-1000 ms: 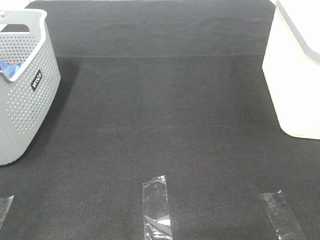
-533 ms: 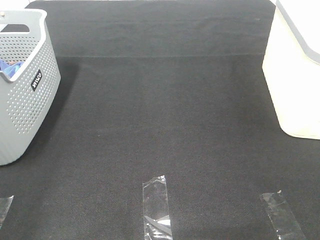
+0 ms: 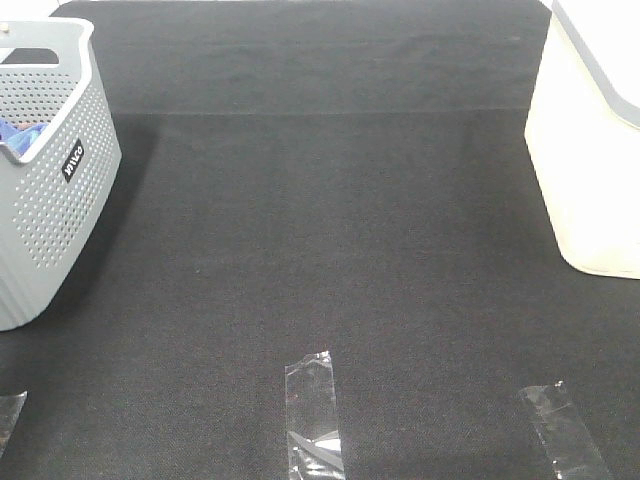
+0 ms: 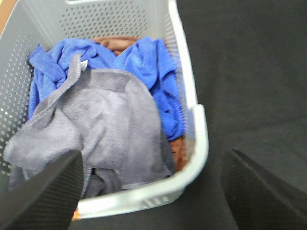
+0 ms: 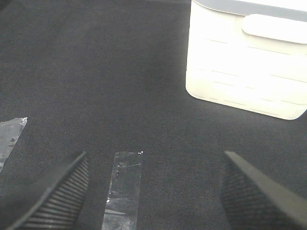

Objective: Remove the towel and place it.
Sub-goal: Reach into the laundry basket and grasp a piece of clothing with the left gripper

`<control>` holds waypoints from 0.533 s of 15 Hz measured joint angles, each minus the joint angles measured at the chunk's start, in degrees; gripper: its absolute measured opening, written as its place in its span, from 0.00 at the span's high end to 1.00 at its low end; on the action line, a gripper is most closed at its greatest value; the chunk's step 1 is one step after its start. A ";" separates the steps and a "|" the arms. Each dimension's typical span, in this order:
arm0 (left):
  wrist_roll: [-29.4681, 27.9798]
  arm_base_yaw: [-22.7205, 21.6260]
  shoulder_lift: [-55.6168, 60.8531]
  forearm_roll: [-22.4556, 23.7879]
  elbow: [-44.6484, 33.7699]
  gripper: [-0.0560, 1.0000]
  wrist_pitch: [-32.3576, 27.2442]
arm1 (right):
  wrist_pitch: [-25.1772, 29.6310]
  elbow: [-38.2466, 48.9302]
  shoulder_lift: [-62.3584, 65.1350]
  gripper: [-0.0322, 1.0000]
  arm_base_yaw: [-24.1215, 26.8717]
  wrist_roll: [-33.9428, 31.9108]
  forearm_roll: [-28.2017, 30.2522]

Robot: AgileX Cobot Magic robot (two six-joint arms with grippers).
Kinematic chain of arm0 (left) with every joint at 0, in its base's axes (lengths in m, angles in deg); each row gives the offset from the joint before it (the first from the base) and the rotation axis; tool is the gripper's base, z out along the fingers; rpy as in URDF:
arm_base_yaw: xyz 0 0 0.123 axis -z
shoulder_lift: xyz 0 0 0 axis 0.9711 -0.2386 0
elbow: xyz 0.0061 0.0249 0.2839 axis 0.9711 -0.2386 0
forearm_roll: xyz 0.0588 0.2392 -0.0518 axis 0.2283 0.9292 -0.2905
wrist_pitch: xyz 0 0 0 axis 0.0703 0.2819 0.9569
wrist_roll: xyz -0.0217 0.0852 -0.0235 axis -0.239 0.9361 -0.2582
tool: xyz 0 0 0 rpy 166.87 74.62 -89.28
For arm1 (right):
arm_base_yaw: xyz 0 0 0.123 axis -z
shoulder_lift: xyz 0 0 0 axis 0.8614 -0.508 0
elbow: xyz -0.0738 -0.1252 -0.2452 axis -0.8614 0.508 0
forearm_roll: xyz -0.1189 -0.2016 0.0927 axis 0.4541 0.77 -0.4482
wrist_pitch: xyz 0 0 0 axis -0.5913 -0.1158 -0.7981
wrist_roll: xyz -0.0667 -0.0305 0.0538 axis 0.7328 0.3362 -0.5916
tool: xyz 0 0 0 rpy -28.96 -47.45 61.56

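I see the slate-grey towel (image 4: 105,124) crumpled in the perforated grey plastic basket (image 4: 192,143), its soft terry pile and stitched hem lying over a bright blue cloth (image 4: 153,72). My left gripper (image 4: 151,191) hangs above it with its ribbed jaws spread wide, holding nothing. The right gripper (image 5: 153,191) is equally wide and empty over the woven black mat (image 5: 96,72), near a smooth, ridged cream bin (image 5: 244,62).

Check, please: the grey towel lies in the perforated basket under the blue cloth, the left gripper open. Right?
Not under: the left wrist view shows the grey towel lying over the blue cloth. It is in the perforated basket, and the left gripper is open.
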 joint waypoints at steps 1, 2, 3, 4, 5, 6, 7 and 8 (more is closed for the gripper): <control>-0.06 0.00 -4.01 2.06 4.18 0.23 -2.12 | 0.00 0.00 0.00 0.28 0.00 0.00 0.00; -0.80 0.00 -10.94 6.19 10.60 0.23 -5.50 | 0.00 0.00 0.00 0.28 0.00 0.00 0.00; -1.49 0.00 -13.98 7.96 13.58 0.23 -6.70 | 0.00 0.00 0.00 0.28 0.00 0.00 0.00; -3.21 0.00 -17.13 9.97 16.79 0.23 -7.68 | 0.00 0.00 0.00 0.28 0.00 0.00 0.00; -3.21 0.00 -17.13 9.97 16.79 0.23 -7.68 | 0.00 0.00 0.00 0.28 0.00 0.00 0.00; -4.64 0.00 -20.28 11.57 20.05 0.23 -8.59 | 0.00 0.00 0.00 0.28 0.00 0.00 0.00; -5.96 0.00 -23.15 12.66 22.69 0.23 -9.34 | 0.00 0.00 0.00 0.28 0.00 0.00 0.00; -6.76 0.00 -26.01 13.58 25.38 0.23 -10.26 | 0.00 0.00 0.00 0.28 0.00 0.00 0.00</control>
